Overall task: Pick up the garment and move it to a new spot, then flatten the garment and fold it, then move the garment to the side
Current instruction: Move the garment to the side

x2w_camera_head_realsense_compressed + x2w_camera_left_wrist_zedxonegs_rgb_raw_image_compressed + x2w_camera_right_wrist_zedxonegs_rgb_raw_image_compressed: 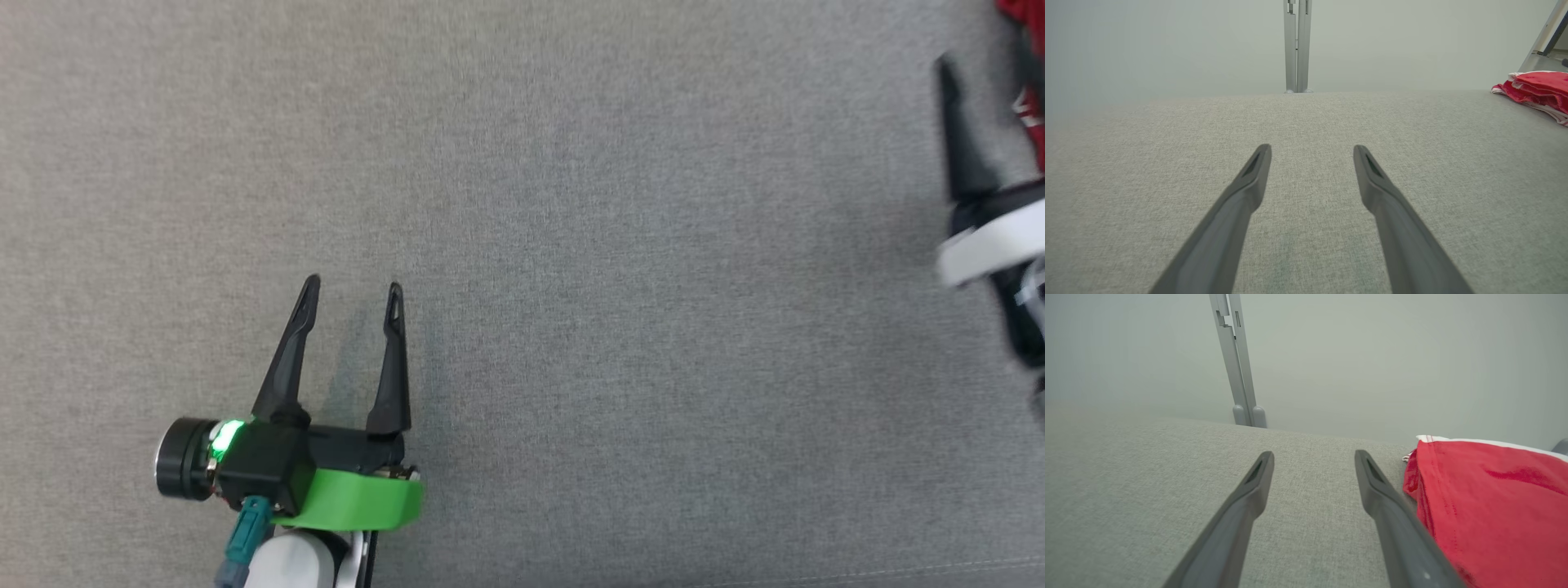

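Surface: grey woven fabric covers the desk (653,245) from the near side to the far edge, flat and smooth.
Backdrop: a pale plain wall (1167,41) stands behind the far edge, and an upright grey metal post (1297,45) rises from that edge near its middle.
Cloth: the garment (1486,506), red with white trim, lies in a folded heap at the far right of the desk, close to the far edge and well apart from the left side.
Left reach: the left arm (294,563) comes in from the near left, pale forearm low and level over the fabric, with a green band (359,502) round the wrist and the fingers pointing toward the far side.
Right reach: the right arm (1016,208) sits at the right margin of the head view, blurred, with a white band (988,241) at the wrist and one dark finger aimed far, just beside the red cloth.
Left grasp: the left pincer (353,283) is spread wide and has hold of nothing, with only bare fabric between the fingers.
Right grasp: the right pincer (1313,453) is also spread wide and empty; its right finger runs along the garment's left edge, and whether they touch cannot be told.
Small parts: a green light (229,437) glows on the left wrist housing, with a teal plug (249,523) below it.
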`<state>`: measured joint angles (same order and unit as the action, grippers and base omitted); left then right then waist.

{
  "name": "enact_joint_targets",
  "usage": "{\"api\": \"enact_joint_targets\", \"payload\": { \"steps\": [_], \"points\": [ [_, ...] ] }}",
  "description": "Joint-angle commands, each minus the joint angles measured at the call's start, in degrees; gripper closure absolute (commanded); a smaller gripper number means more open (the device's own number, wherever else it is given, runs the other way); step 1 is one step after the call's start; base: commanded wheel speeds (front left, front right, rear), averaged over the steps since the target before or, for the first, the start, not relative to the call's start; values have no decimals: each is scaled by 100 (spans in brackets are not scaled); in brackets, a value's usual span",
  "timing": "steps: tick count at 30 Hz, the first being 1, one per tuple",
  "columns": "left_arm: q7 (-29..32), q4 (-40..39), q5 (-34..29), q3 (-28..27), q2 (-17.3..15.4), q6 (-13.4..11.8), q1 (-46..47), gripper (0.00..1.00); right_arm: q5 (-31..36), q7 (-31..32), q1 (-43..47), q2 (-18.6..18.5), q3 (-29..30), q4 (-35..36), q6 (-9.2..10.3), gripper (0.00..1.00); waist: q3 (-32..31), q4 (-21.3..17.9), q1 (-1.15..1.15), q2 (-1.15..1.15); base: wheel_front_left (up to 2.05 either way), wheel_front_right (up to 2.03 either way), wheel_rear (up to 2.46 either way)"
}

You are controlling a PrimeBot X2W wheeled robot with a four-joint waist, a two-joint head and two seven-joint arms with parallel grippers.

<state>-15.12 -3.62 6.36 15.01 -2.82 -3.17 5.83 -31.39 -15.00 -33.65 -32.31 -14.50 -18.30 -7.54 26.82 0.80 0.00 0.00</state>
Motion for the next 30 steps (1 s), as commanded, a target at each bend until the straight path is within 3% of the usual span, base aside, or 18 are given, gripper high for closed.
{"api": "enact_joint_targets", "payload": {
  "steps": [1, 6, 13, 16, 23, 30],
  "points": [
    [1, 1, 29, -62, -17, -45, -130, 0, 172, -20, 292, 222, 57, 82, 12, 0, -682, -100, 0, 0, 0, 0, 0],
    [0, 20, 419, -343, -17, -187, -456, 0, 679, -20, 1057, 1066, 133, 428, 12, 0, -1197, -164, 0, 0, 0, 0, 0],
    [1, -41, 612, -572, -16, -273, -807, 0, 1395, -21, 1935, 1839, 424, 1004, 12, 0, -1766, -150, 0, 0, 0, 0, 0],
    [1, -15, 510, -620, -15, -195, -971, 0, 1686, -19, 2416, 2138, 604, 1295, 12, 0, -1997, -110, 0, 0, 0, 0, 0],
    [1, -79, 289, -683, -15, 67, -1614, 0, 2059, -18, 3391, 2490, 753, 1499, 11, 0, -2598, -101, 0, 0, 0, 0, 0],
    [1, -40, 286, -822, -15, 157, -1930, 0, 2096, -18, 3841, 2671, 793, 1475, 11, 0, -2885, -154, 0, 0, 0, 0, 0]
  ]
}}
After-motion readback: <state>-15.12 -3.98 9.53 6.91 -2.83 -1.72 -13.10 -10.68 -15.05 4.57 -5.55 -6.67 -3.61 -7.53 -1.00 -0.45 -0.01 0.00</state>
